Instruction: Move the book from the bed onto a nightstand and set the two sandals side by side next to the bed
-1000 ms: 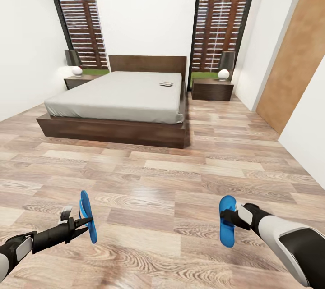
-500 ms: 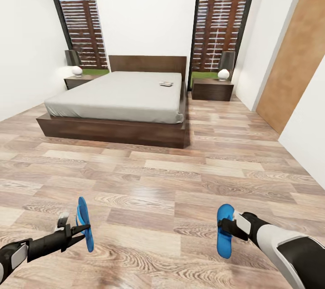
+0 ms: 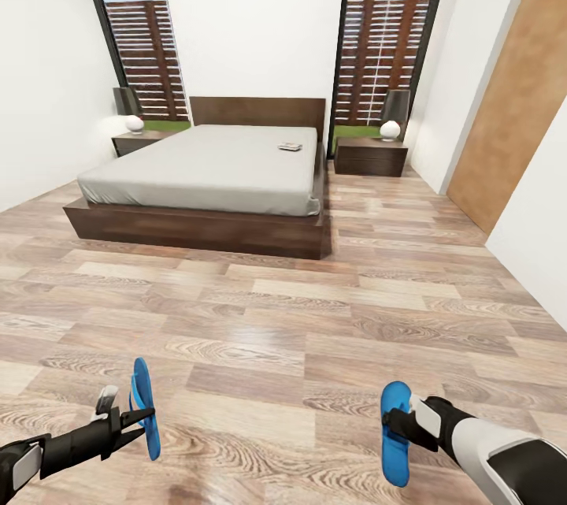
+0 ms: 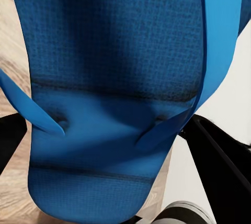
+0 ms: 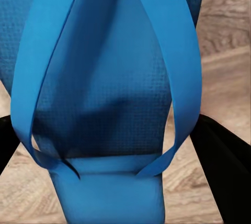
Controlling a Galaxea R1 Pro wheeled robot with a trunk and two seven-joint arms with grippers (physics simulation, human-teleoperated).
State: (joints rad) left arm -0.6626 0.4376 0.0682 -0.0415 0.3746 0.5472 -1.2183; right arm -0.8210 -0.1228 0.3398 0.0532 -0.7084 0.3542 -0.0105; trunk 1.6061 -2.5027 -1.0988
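Carry step: left end effector [image 3: 142,415] clamped on one sandal [image 3: 144,409], right end effector [image 3: 400,426] clamped on the other sandal [image 3: 395,432], both held edge-up over the floor [image 3: 283,332]. Bed [image 3: 206,174] well ahead, book [image 3: 290,146] on its mattress, nightstand [image 3: 370,155] beyond. Next: drive closer, set the pair down side by side beside the bed.

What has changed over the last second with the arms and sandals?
Both arms dropped lower in the head view, carrying their loads: left gripper still holds one blue sandal, right gripper the other sandal. Bed, book and view unchanged.
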